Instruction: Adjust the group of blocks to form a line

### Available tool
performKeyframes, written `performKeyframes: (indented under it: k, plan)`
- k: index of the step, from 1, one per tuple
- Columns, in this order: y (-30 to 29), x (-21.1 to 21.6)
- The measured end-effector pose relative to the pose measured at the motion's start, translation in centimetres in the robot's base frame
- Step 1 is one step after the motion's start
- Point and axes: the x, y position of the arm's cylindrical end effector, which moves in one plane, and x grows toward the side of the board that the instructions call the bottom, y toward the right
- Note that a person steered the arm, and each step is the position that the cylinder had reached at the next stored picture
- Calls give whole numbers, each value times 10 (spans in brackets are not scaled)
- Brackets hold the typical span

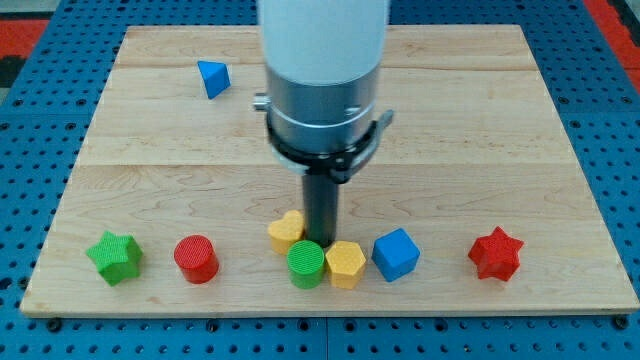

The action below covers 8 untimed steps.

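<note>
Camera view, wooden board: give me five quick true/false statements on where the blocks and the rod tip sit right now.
1. The blue triangular block sits alone near the view's top left. True.
2. My tip is beside the red star block. False: it is in the middle cluster, just above the green cylinder block.
3. The red cylinder block lies to the view's right of the green star block. True.
4. The blue cube block is at the far left of the bottom row. False: it is right of the yellow hexagonal block.
5. A second yellow block sits left of the rod. True.
</note>
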Motion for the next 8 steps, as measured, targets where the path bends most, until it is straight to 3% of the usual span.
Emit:
performKeyframes:
  k: [2,4,5,8]
  plan:
    - [-6,-28]
    - [-30,-8]
    - [-30,-26]
    - [-37,8]
